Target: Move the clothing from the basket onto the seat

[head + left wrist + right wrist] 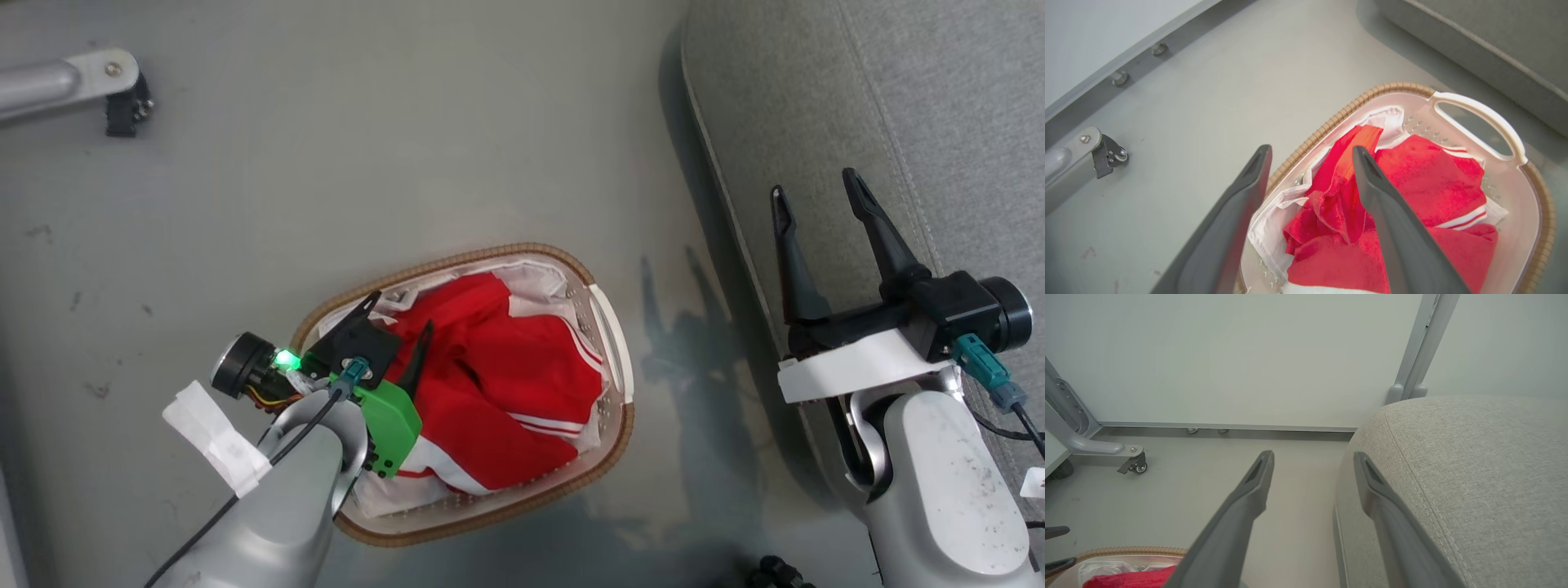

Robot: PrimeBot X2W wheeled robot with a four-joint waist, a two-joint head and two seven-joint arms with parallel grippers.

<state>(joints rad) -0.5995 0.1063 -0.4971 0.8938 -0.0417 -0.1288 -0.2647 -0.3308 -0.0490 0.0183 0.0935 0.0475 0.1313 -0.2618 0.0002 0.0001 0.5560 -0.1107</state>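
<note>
While the left gripper hangs spread and empty over the basket, the red clothing lies heaped inside: a pick looks pending, needing a descent and pinch. Farther right, the right gripper hovers open at the edge of the seat.

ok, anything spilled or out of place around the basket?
Nothing spilled. The clothing lies crumpled inside the basket, none over the rim or on the floor. Only the white liner is bunched unevenly, and the floor shows a few scuffs.
</note>
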